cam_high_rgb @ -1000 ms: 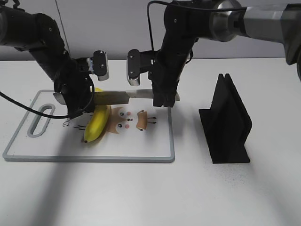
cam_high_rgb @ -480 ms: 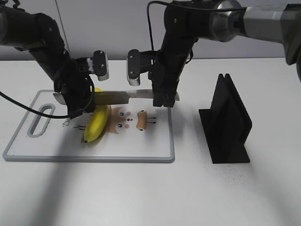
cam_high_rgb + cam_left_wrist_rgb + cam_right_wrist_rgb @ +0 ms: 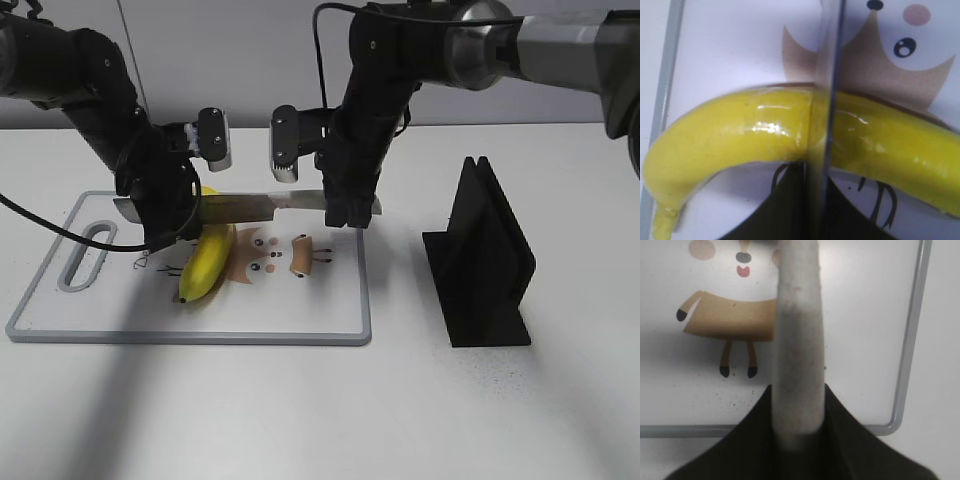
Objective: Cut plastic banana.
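- The board (image 3: 330,300) is a flat white rectangle with a grey rim and a slot handle at its left end; cartoon animals in brown and pink are printed on it.
- The left tool (image 3: 165,215), matte black, sits low over the board's left half with its jaws fully closed; whether it presses on the banana I cannot tell.
- The banana (image 3: 205,262) lies on the board, left of the printed animals. It is glossy bright yellow and curved, with a small stem tip near the board's edge in the left wrist view.
- The knife (image 3: 250,206) lies level across the banana, its long pale blade dull and metallic. In the left wrist view the blade crosses the fruit's middle at a seam, though whether it bites in is unclear.
- The right tool (image 3: 350,205), also black, clamps the knife's pale, rough handle between narrow jaws.
- The stand (image 3: 485,260) is a black slotted block, upright on the desk, well apart from the board on the right.
- The desk (image 3: 300,410) is smooth, matte white, with soft shadows of the arms; a plain pale wall runs behind.
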`<state>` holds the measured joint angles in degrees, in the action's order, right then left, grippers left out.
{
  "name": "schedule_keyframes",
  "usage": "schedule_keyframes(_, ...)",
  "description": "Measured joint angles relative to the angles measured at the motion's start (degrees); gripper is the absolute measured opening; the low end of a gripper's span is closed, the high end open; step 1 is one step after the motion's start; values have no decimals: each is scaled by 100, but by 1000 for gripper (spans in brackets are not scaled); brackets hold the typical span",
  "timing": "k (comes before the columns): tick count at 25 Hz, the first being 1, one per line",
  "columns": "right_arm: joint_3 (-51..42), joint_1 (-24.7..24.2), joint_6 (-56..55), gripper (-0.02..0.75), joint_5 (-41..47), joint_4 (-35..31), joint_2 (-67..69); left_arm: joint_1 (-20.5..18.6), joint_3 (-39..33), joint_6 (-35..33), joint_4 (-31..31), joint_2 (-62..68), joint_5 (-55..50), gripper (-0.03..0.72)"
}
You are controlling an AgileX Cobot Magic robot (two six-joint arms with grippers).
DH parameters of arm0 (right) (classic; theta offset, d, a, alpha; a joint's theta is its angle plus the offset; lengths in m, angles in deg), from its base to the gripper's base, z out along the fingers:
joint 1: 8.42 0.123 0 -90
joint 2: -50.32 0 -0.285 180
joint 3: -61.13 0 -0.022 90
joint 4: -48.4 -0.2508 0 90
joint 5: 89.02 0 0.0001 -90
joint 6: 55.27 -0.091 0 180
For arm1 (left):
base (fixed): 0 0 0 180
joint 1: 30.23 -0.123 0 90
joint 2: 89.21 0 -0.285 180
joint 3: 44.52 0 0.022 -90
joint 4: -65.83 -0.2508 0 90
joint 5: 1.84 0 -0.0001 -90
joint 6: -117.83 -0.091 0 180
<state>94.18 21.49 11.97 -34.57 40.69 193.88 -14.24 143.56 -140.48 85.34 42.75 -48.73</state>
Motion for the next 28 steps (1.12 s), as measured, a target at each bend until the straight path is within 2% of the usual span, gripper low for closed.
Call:
schedule_keyframes(24, 11, -2, 21, 180, -49, -7, 18, -30, 12, 0, 46, 50, -8, -2)
schedule_keyframes(26, 11, -2, 32, 180, -49, -7, 18, -30, 12, 0, 60, 45, -13, 15)
schedule_keyframes(28, 11, -2, 65, 180, -56, -7, 18, -30, 12, 0, 71, -1, -18, 91)
